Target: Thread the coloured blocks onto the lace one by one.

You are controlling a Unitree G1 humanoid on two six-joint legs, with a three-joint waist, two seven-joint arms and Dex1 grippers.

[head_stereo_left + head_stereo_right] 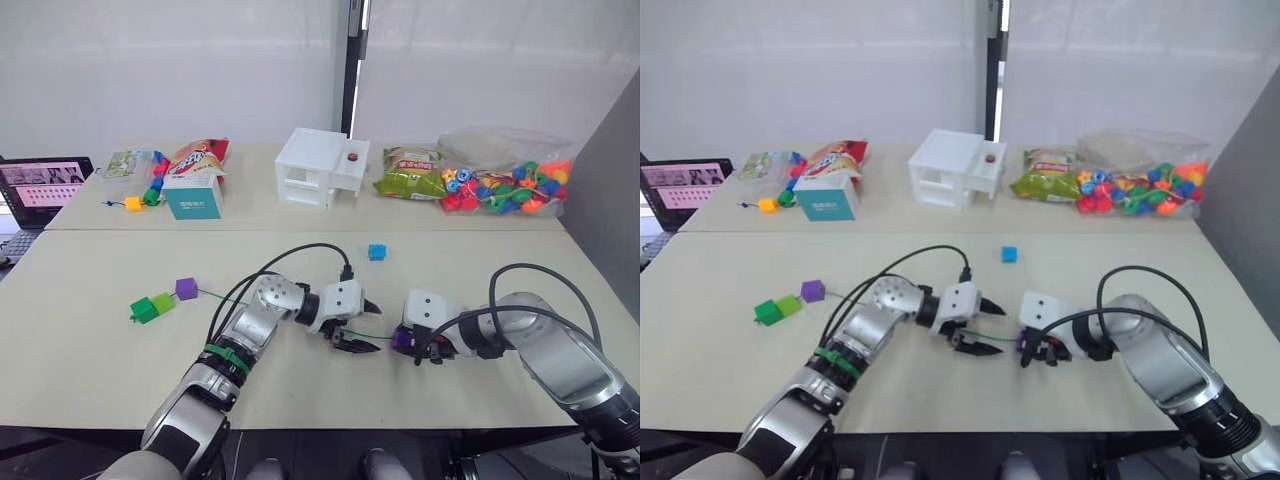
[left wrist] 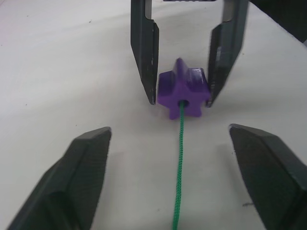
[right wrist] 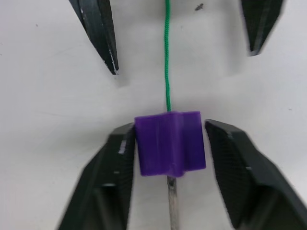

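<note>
My right gripper (image 3: 170, 127) is shut on a purple block (image 3: 169, 143) low over the table. The green lace (image 3: 167, 62) enters the block's hole, and its brownish tip (image 3: 171, 203) pokes out the other side. Facing it, my left gripper (image 2: 169, 130) is open, its fingers (image 2: 88, 182) on either side of the lace (image 2: 180, 158) without touching it. Further left on the lace lie another purple block (image 1: 186, 289), a light green block (image 1: 163, 302) and a dark green block (image 1: 143, 310). A blue block (image 1: 376, 252) sits loose beyond the grippers.
On the far table stand a small white drawer cabinet (image 1: 320, 165), a teal box (image 1: 193, 195), snack bags (image 1: 410, 172), a clear bag of rounded beads (image 1: 505, 185) and a short bead chain (image 1: 140, 198). A laptop (image 1: 40, 185) is at far left. Black cables loop over both wrists.
</note>
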